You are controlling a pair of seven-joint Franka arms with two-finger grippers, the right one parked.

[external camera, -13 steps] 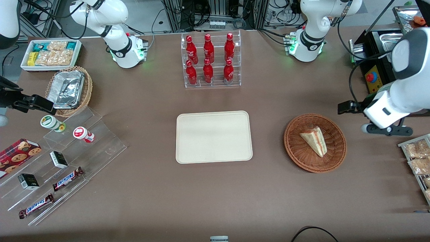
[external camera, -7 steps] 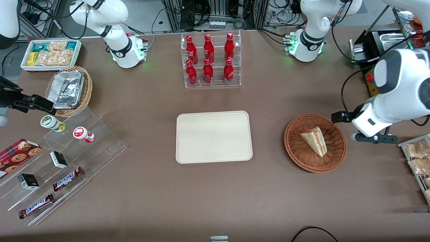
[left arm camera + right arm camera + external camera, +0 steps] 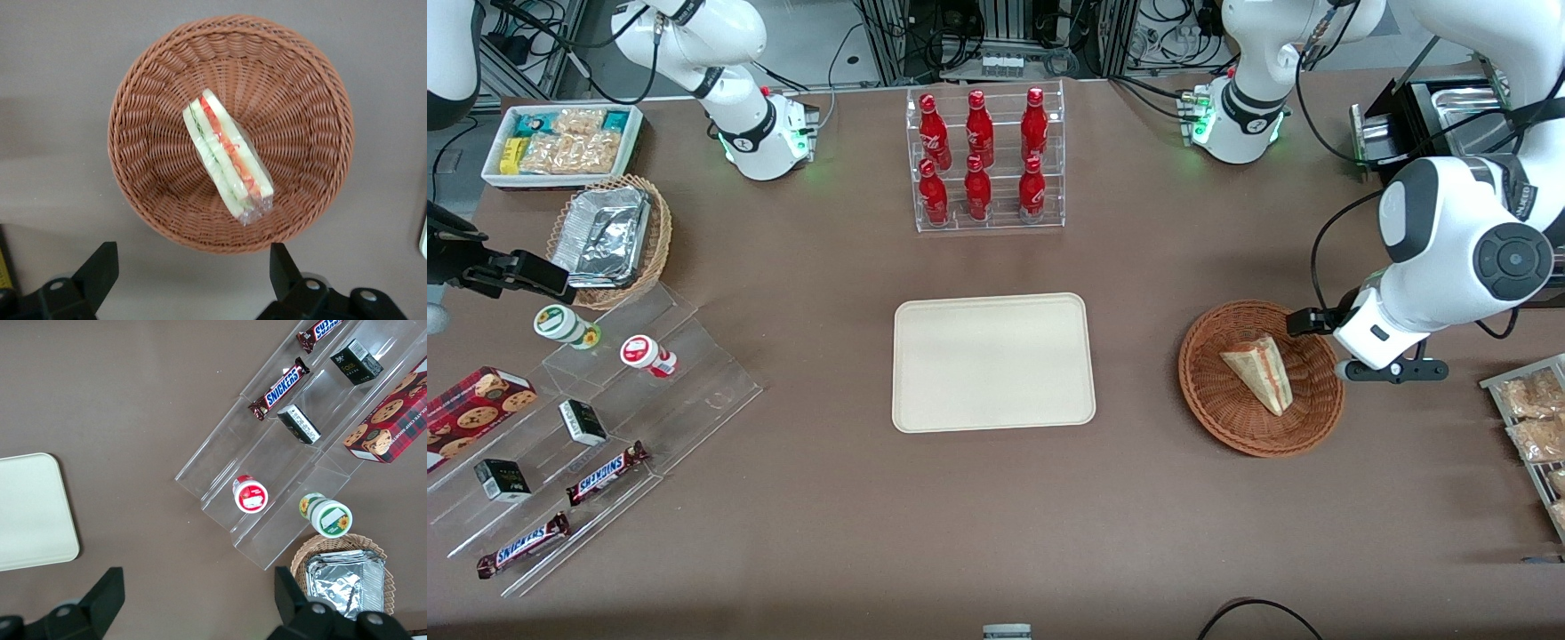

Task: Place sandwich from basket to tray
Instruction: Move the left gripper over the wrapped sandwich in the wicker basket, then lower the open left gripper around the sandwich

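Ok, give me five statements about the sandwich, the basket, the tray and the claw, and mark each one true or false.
1. The sandwich lies inside the basket. True.
2. The tray already holds a sandwich. False: nothing lies on it.
3. The claw is open, with nothing between its fingers. True: in the left wrist view its two fingers stand wide apart, off the sandwich.
4. The claw has closed on the sandwich. False: it hangs by the basket's rim, toward the working arm's end of the table, and the sandwich is untouched.
5. The rack of red bottles stands nearer to the front camera than the tray. False: it stands farther from that camera than the tray.
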